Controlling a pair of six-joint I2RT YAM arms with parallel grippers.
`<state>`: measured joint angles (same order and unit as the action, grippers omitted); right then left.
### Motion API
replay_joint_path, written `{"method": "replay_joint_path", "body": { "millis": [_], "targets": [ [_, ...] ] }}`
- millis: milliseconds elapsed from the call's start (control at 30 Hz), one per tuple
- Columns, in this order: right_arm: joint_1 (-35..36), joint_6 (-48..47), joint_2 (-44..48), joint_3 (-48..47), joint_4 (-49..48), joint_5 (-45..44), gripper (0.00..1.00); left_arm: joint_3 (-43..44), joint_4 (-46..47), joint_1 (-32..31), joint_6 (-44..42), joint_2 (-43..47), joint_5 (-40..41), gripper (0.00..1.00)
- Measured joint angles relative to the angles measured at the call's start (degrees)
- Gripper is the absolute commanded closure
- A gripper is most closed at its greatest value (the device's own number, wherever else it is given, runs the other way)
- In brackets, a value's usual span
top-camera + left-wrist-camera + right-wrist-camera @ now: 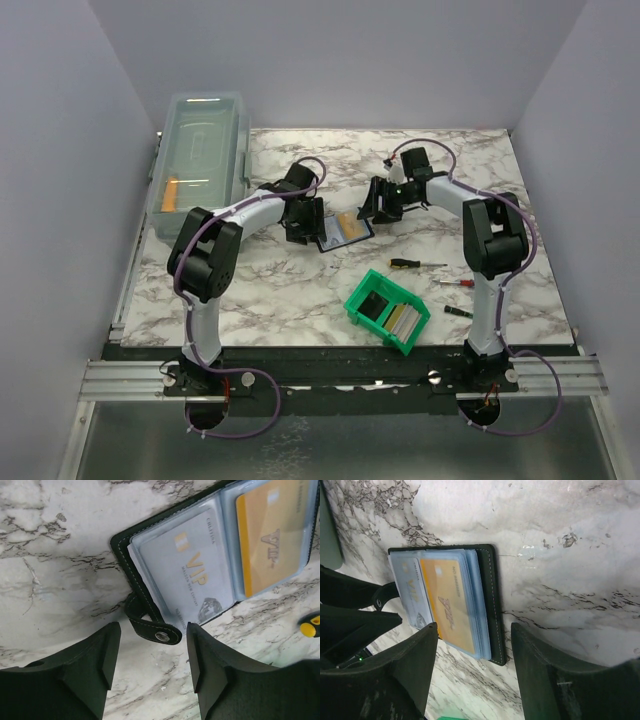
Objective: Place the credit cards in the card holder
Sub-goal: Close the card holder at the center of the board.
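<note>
left wrist view shows the holder (226, 540) lying open on the tabletop (60, 580), clear sleeves up. a silver card (185, 572) and a gold card (272, 535) sit in the sleeves. i can't tell whether the silver one is fully seated.

your left tool (153, 645) is released and empty, just short of the holder. the holder's strap (150, 627) lies right in the gap between its fingers. close here and you would likely pinch the strap and drag the whole holder out of place.

your right tool (473, 635) is released and empty too, hanging over the holder's opposite side. with both tools this close around the holder, a careless swing could knock them together or shove the holder.

the other cards (398, 318) stand on edge in the bin (352, 303), well apart from the holder on the side toward the arm bases. they are thin and packed together, so a grab may take two at once, or one may slip from the grip.

nothing pins the holder. pushing a card in from one side will probably slide it or buckle the soft sleeves, unless your other tool steadies it. the screwdrivers (415, 264) lie just to the right of holder and bin, so a low carry could clip them.
</note>
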<state>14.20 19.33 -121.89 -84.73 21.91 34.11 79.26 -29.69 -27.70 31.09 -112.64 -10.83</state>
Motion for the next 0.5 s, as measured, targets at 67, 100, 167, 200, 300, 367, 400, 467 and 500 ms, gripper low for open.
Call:
{"method": "replay_joint_path", "body": {
  "millis": [67, 100, 167, 200, 300, 367, 400, 467, 500],
  "targets": [
    [0.0, -0.1, 0.4, 0.4, -0.1, 0.0, 0.36, 0.1, 0.2, 0.0, -0.1, -0.6, 0.0, 0.49],
    [0.0, -0.2, 0.6, 0.8, -0.3, 0.3, 0.36, 0.1, 0.5, 0.1, 0.0, -0.7, 0.0, 0.53],
    [0.0, -0.2, 0.7, 1.6, -1.1, 1.7, 0.36, 0.1, 1.0, 0.1, 0.0, -0.8, 0.0, 0.61],
    [-0.1, -0.1, 0.8, 2.1, -1.6, 2.8, 0.36, 0.0, 1.4, 0.1, 0.0, -0.9, 0.0, 0.65],
    [-0.3, 0.2, 1.3, 3.7, -3.1, 5.6, 0.36, -0.7, 2.4, 0.1, 0.2, -0.9, 0.0, 0.74],
    [-0.5, 0.6, 1.4, 4.5, -3.8, 7.2, 0.36, -1.6, 3.3, 0.3, 0.5, -0.8, -0.1, 0.8],
    [-0.5, 0.9, 1.4, 4.7, -4.1, 8.0, 0.36, -2.0, 3.8, 0.5, 0.8, -0.7, -0.2, 0.81],
    [-0.6, 1.7, 1.4, 5.4, -4.7, 9.8, 0.36, -2.8, 4.9, 0.7, 1.2, -0.3, -0.4, 0.84],
    [-0.6, 2.1, 1.4, 5.6, -4.8, 10.5, 0.36, -3.2, 5.6, 0.7, 1.5, -0.2, -0.5, 0.85]
  ]
}}
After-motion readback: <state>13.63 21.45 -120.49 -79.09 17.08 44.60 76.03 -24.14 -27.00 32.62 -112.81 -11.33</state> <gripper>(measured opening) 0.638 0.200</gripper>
